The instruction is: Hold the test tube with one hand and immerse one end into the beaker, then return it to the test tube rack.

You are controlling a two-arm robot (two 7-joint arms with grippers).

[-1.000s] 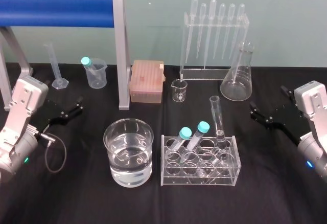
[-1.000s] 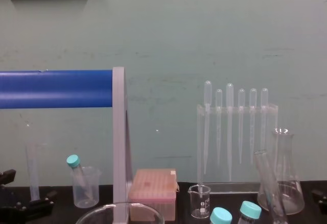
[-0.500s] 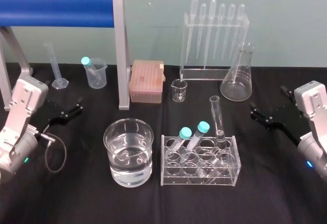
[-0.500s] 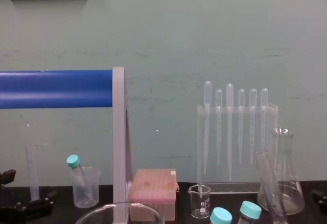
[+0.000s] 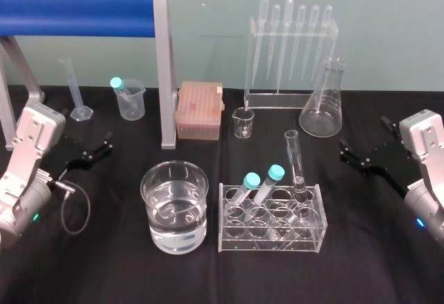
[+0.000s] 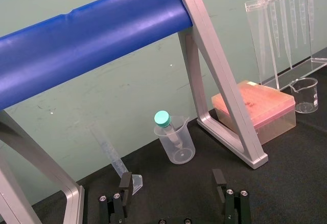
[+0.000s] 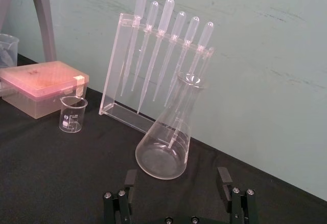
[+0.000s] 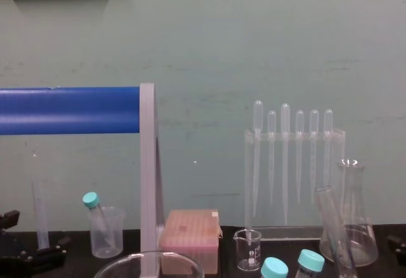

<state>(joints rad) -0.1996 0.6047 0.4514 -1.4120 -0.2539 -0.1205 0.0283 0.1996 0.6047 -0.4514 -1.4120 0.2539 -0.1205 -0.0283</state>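
Note:
The clear, uncapped test tube (image 5: 295, 162) stands tilted in the back right of the clear test tube rack (image 5: 272, 219), its mouth also seen in the chest view (image 8: 330, 218). Left of the rack stands the wide glass beaker (image 5: 174, 205), partly filled with water; its rim (image 8: 149, 263) shows low in the chest view. My right gripper (image 5: 362, 159) hovers open to the right of the rack, with nothing between its fingers (image 7: 223, 180). Far to the left, my left gripper (image 5: 89, 153) is open and empty too, fingers (image 6: 219, 182) spread wide.
Two teal-capped tubes (image 5: 260, 184) lean in the rack. Behind stand a small glass beaker (image 5: 243, 122), an Erlenmeyer flask (image 5: 322, 101), a pipette stand (image 5: 291, 54), a pink tip box (image 5: 200, 110), a plastic beaker with a capped tube (image 5: 129, 98), a graduated cylinder (image 5: 76, 90) and a blue-barred frame (image 5: 164, 75).

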